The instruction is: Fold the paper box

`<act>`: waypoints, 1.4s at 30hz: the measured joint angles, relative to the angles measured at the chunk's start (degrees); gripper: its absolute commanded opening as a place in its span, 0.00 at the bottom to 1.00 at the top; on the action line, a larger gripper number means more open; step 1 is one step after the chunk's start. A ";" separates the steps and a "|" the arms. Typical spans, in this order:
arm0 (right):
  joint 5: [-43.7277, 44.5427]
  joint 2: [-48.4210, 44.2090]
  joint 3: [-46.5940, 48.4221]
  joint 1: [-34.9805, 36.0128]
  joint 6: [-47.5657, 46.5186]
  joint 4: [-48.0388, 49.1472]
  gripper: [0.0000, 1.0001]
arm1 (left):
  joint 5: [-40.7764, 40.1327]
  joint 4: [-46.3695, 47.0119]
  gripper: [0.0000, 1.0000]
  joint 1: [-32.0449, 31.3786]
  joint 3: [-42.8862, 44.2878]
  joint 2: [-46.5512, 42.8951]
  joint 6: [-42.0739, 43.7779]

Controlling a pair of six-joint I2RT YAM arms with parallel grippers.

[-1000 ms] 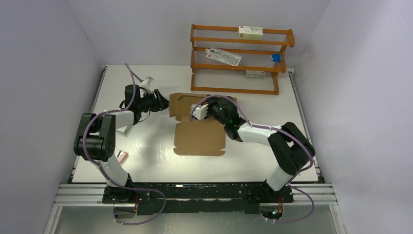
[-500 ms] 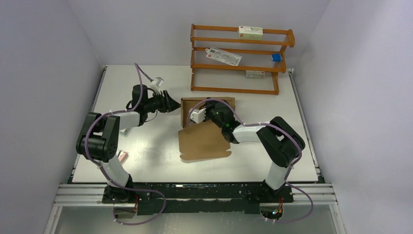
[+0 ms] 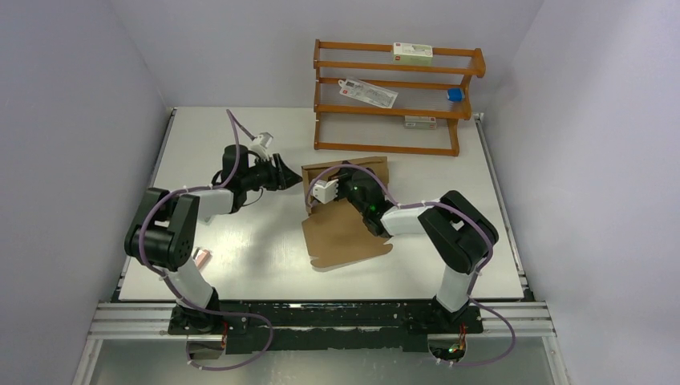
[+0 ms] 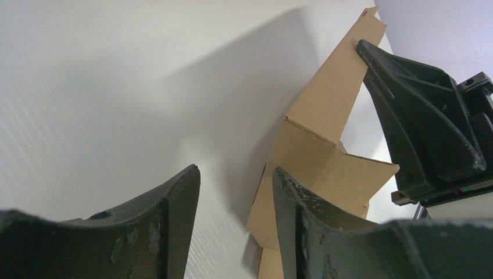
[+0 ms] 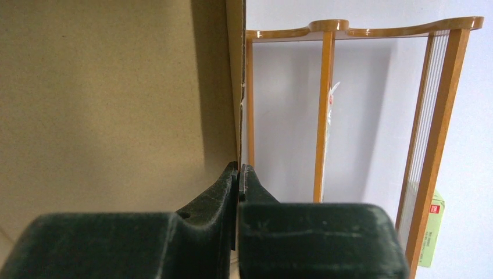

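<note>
Top cam: box (image 3: pixel 349 238) sits mid-table (image 3: pixel 240 136), on the near side of the rack (image 3: pixel 377 147). Its big panel lies flat and the far part is raised off the table. The long axis runs near–far but skewed: the near end is swung a bit right and the far end points at the rack. L gripper (image 3: pixel 295 180) is just left of the raised part, tips aimed right at it; contact can't be judged from here. R gripper (image 3: pixel 343 178) is at the raised part, its forearm reaching in over the panel's far-right side; the jaws aren't readable in this view. A pink item (image 3: pixel 202 258) lies by the L arm, well apart from the box.

L wrist cam: L gripper (image 4: pixel 235 174) has its jaws spread w/ nothing btwn them, just bare table (image 4: pixel 87 87) and part of the box behind. Box (image 4: pixel 325 168) is just beyond the tips, not gripped. It shows as a creased flap standing on edge, w/ 1 narrower strip running on up-frame. Only this cam shows the R gripper (image 4: pixel 378 64) laid along that strip's far side, touching it.

R wrist cam: R gripper (image 5: pixel 239 168) has its jaws pressed together. Box (image 5: pixel 116 87) fills the left half as a standing wall, its cut edge running straight down to the tips. Whether any board is nipped btwn them, can't tell. Only here: the rack (image 5: pixel 329 26) shows right behind that edge, w/ a pale carton (image 5: pixel 433 226) at its right side.
</note>
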 measured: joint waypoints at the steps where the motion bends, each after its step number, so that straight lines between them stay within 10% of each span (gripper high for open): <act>1: 0.00 0.00 -0.07 0.15 -0.02 0.02 0.00 | -0.13 0.44 0.55 -0.02 -0.72 -0.52 -0.52; 15: -0.22 0.00 -0.55 0.90 0.07 -0.44 0.00 | 0.13 13.57 0.53 -0.04 -9.86 -1.05 -13.40; 42: 6.03 11.04 -5.92 5.60 -7.85 24.81 0.00 | -1.09 16.00 0.54 -0.96 -13.09 -6.49 -10.95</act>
